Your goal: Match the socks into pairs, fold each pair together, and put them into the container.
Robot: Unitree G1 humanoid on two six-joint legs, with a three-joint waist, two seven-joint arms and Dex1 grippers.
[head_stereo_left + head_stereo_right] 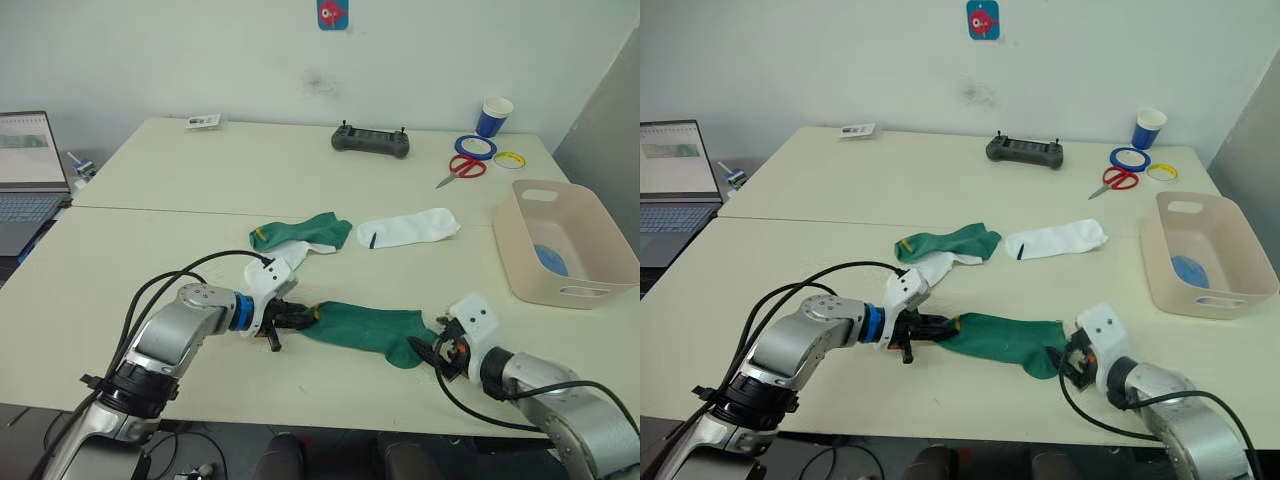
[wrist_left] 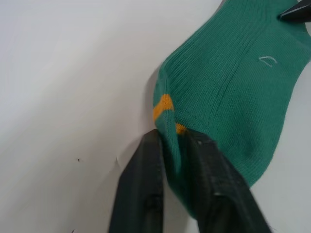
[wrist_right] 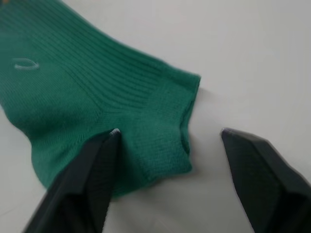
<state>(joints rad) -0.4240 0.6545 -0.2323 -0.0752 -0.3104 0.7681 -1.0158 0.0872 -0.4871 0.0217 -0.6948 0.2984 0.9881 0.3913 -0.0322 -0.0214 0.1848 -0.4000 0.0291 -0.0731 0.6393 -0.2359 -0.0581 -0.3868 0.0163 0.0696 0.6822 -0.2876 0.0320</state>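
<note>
Nearest the robot, a dark green sock (image 1: 372,332) lies flat along the front part of the counter (image 1: 150,250), stretched between the two arms. The left arm reaches in from the left with its forearm roughly level and pointing right; the left hand (image 1: 298,317) is clenched on the yellow-marked end of this sock, the fabric pinched between its two black fingers (image 2: 146,194). The right arm comes in from the lower right, angled up and to the left. The right hand (image 3: 167,145) is released, its fingers spread wide: one fingertip rests on the sock's opposite end and the other stands on bare counter just beside the fabric edge.

Farther back, near the middle of the counter, a second dark green sock (image 1: 302,231) with a yellow mark lies partly over a white sock (image 1: 286,256) that peeks out beneath it. Just to its right, apart from it, lies another white sock (image 1: 410,228) with a dark mark.

At the right edge sits the container (image 1: 520,255), upright, with something light blue (image 1: 550,259) on its floor.

At the far side are red-handled scissors (image 1: 463,168), rolls of tape (image 1: 476,147), a blue paper cup (image 1: 494,116) and a dark controller (image 1: 371,140). A laptop (image 1: 28,170) stands off to the left.
</note>
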